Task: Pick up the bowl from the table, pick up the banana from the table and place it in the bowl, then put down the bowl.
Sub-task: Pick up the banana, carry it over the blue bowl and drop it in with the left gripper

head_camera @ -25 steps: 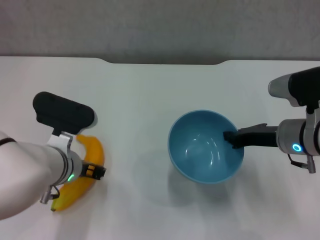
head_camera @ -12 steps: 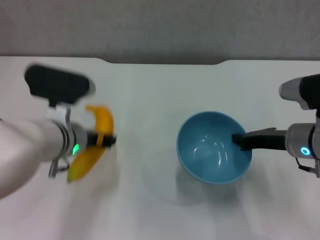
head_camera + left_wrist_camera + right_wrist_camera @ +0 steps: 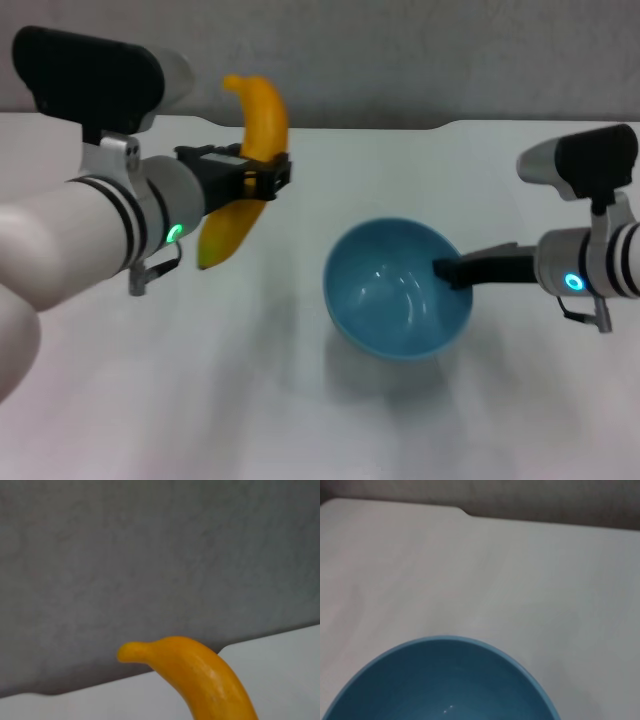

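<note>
A grey wall backs the large white table (image 3: 300,400) I'm working over. My left gripper (image 3: 262,176) is clamped across the middle of the long, curved yellow-orange banana (image 3: 245,165), which hangs in the air over the table's left side, stem tip up, well apart from the bowl. My right gripper (image 3: 450,270) pinches the right rim of the round, glossy light-blue bowl (image 3: 395,290), one finger inside it; its shadow falls on the table below.
</note>
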Robot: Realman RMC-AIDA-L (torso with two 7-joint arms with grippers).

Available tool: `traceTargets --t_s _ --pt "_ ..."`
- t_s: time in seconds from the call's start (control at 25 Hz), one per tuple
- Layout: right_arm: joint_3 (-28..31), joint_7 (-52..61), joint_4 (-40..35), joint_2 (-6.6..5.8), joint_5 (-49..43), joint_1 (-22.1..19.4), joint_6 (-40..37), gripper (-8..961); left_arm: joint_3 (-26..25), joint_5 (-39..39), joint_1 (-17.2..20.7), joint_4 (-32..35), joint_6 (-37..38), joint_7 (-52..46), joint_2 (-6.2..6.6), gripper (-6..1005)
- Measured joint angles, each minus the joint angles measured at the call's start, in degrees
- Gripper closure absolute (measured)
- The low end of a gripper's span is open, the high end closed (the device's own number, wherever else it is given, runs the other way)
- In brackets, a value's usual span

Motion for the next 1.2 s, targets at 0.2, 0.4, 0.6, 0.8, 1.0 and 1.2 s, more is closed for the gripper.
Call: traceTargets --t_s 0.2,0.4,0.6,0.8,1.0,1.2 --pt "-0.2 -0.3 -0.1 -0.04 1.4 1.4 0.6 921 3.4 -2.3 0.4 -2.4 -4.6 0.0 -0.06 482" --pt "-1.7 -0.3 -1.6 0.11 3.1 3.8 0.6 920 5.1 -5.3 0.3 -2.8 -9.1 -0.2 -0.1 482" --pt "-4.3 -0.4 -1.9 0.15 7.1 5.5 0.3 920 5.4 -9.7 0.0 -0.5 -12.7 -0.2 -0.06 482" --pt "-5.2 -0.4 -2.1 0.17 8.9 6.7 -0.2 921 6.0 -13.0 -0.4 3.8 -15.4 -0.1 -0.04 482" --pt "-4.9 -0.4 -2.1 0.06 9.0 6.8 -0.2 918 6.8 -13.7 -0.3 5.6 -17.1 -0.2 -0.03 482" --pt "-3.8 -0.1 -3.4 -0.25 8.7 6.9 -0.1 913 7.3 -14.4 0.0 7.1 -18.7 -0.4 -0.03 482"
